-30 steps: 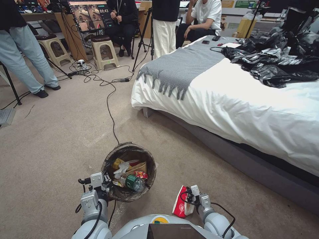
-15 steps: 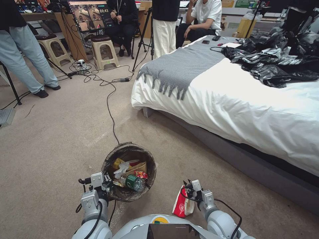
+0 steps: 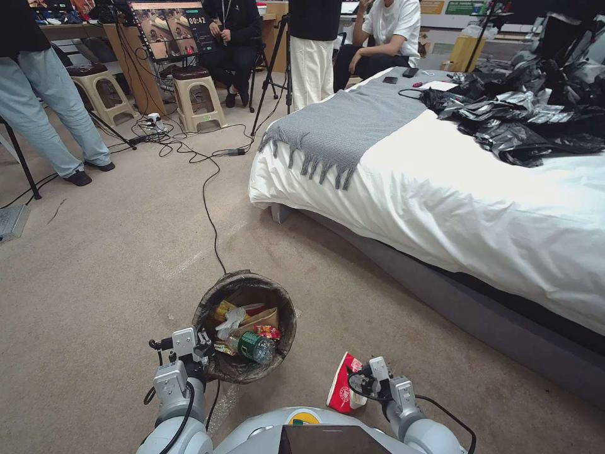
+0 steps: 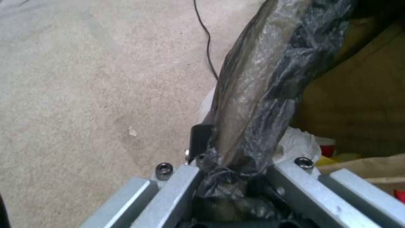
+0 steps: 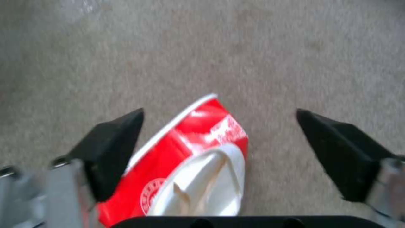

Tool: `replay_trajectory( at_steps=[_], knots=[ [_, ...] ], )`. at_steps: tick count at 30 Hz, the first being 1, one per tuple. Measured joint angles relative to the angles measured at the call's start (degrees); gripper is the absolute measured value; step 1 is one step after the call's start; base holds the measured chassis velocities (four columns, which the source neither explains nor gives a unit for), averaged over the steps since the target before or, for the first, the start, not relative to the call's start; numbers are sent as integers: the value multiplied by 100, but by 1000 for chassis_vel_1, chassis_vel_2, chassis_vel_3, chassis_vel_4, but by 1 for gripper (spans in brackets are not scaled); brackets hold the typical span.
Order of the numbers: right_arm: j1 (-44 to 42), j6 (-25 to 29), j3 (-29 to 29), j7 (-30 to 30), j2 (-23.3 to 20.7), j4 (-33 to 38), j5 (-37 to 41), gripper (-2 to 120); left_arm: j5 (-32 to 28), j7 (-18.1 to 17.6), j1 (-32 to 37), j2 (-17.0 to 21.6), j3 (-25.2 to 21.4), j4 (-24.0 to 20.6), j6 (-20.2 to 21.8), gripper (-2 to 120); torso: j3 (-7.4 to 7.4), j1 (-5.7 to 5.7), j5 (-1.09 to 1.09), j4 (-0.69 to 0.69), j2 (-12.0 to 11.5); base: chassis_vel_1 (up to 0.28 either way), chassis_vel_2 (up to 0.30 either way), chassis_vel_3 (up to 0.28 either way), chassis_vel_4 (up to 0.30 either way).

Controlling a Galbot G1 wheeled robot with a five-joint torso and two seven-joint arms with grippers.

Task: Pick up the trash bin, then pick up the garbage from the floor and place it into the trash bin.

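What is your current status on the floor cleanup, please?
Left gripper shut on bag-lined white trash bin rim. Right gripper open around red-and-white crushed paper cup on carpet. Nothing obstructing.

The right gripper (image 5: 219, 139) hangs over the beige carpet (image 5: 202, 47) with its two black fingertips (image 5: 114, 139) spread wide apart. Between them lies a crushed red-and-white paper cup (image 5: 190, 152), flat on the carpet, its white inside turned up and white print showing on the red. One fingertip stands just beside the cup's edge; the other stands well clear of the cup.
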Motion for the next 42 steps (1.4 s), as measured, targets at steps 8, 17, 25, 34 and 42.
replay_trajectory(
  at_steps=[8, 17, 25, 34, 42],
  knots=[
    [-56, -31, -6, 2, -29, -131, 0, 100, -2, 1, 7, 3, -7, -11, -5, 0, 0, 0, 0, 0, 1, 0, 0, 0, 0],
    [-13, -76, -50, -78, -36, -378, 73, 90, -2, 1, 0, 1, 1, -11, -7, 0, 0, 0, 0, 0, 0, 0, 0, 0, 0],
    [97, -1, -86, -208, 26, -715, 85, 60, 0, 0, 4, 3, -2, -5, -7, 0, 0, 0, 0, 0, 0, 0, 0, 0, 0],
    [154, 91, -139, -285, 70, -880, 53, 27, 8, -1, 4, -3, -2, -5, -7, 0, 0, 0, 0, 0, 1, 0, 0, 0, 0],
    [171, 140, -138, -315, 63, -913, 24, 0, 9, -2, -8, -5, 4, 10, -7, 0, 0, 0, 0, 0, 0, 0, 0, 0, 0]
  ],
)
